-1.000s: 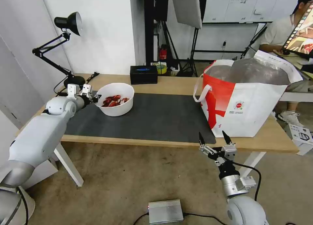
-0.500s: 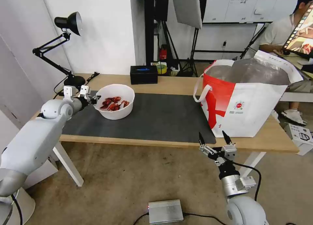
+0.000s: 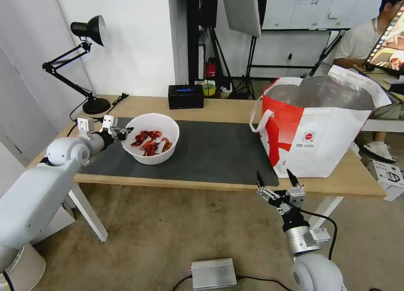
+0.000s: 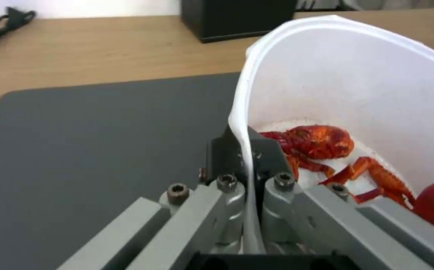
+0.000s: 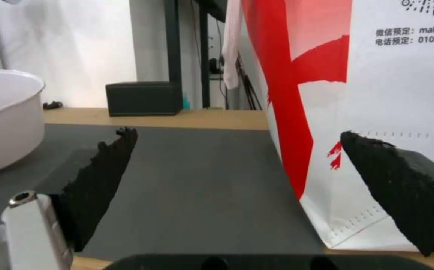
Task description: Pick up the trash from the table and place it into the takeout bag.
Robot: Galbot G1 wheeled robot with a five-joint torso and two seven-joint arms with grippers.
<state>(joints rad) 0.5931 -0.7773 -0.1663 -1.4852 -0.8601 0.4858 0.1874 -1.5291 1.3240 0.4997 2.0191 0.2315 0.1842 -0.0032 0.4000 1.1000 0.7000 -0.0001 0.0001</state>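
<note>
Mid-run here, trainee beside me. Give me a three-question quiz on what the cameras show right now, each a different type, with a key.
1. True or false: the left gripper is shut on the rim of the white bowl.
2. Multiple choice: where is the right gripper? A) inside the takeout bag; B) open, below the table edge in front of the bag; C) on the black tissue box.
3. Fill in: the bowl holds red crayfish ____.

Key: 1 true, one finger inside the rim and one outside. 2 B. 3 shells.
</note>
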